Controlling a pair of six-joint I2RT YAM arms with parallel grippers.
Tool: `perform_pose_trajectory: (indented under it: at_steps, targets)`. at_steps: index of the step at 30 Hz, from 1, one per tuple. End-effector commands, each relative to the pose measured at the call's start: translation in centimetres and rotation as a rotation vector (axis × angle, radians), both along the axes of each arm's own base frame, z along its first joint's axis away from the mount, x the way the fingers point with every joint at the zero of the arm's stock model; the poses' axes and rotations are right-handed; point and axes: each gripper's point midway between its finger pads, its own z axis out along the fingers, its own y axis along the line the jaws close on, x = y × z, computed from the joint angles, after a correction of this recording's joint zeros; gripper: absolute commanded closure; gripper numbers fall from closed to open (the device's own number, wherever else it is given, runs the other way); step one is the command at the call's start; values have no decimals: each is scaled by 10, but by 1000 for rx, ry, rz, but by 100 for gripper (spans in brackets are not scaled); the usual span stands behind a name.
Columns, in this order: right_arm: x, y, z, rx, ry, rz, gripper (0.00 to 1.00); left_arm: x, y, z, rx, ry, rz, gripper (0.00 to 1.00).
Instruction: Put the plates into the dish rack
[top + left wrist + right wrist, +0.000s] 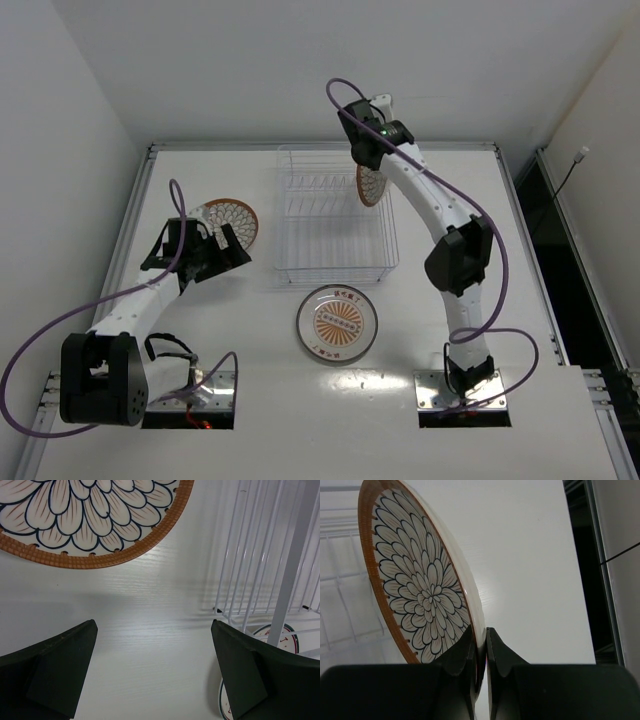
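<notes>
overhead, the dish rack (335,215) sits in the middle of the white table (250,330), toward the far side. the right gripper (372,172) reaches over the rack's far right part and pinches the held petal plate (371,187) by its rim, so the plate stands on edge there. whether it touches the wires i cannot tell from here. the left petal plate (234,220) lies flat on the table to the left of the rack, apart from it. the left gripper (226,247) hovers just near of that plate with its fingers spread, gripping nothing. the sunburst plate (337,321) lies flat just near of the rack, between the two arm bases.

from the left wrist, the left gripper (155,665) shows both dark fingers (60,665) wide apart over bare table. the left petal plate (95,515) lies beyond the tips, face up and untouched. the dish rack (255,555) stands at the right, and part of the sunburst plate (285,632) shows through its wires.

from the right wrist, the right gripper (480,645) has its fingers (457,655) pressed onto the rim of the held petal plate (420,590), one on each face. the plate is upright and slightly tilted, with its patterned face to the left. wires of the dish rack (345,585) show behind it at the left.
</notes>
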Motion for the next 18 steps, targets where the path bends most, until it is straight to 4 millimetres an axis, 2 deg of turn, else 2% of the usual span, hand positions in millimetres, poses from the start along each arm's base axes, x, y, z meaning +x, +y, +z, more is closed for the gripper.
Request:
perform_pose_trajectory:
  at_steps: [1, 3, 5, 6, 8, 10, 11, 13, 18]
  targets:
    - [8, -5, 21, -94, -74, -49, 100, 10, -3, 11, 1, -49, -19, 3]
    - [6, -4, 23, -126, -76, -52, 100, 10, -3, 11, 1, -49, -19, 3]
    - [7, -1, 13, -167, -46, -36, 100, 10, -3, 11, 1, -49, -19, 3]
    - [7, 3, 17, -170, -58, -34, 100, 10, -3, 11, 1, -49, -19, 3]
    - [6, 8, 13, -178, -46, -24, 100, 9, -6, 11, 1, -49, -28, 3]
    - [8, 14, 0, -192, -24, -12, 100, 9, -6, 11, 1, -49, -28, 3]
    - [9, 15, 2, -187, -31, -13, 100, 9, -6, 11, 1, -49, -28, 3]
    - [9, 15, -9, -203, -5, -10, 100, 9, -6, 11, 1, -49, -28, 3]
    - [4, 28, -20, -252, 24, 23, 99, 9, -6, 11, 1, -49, -28, 3]
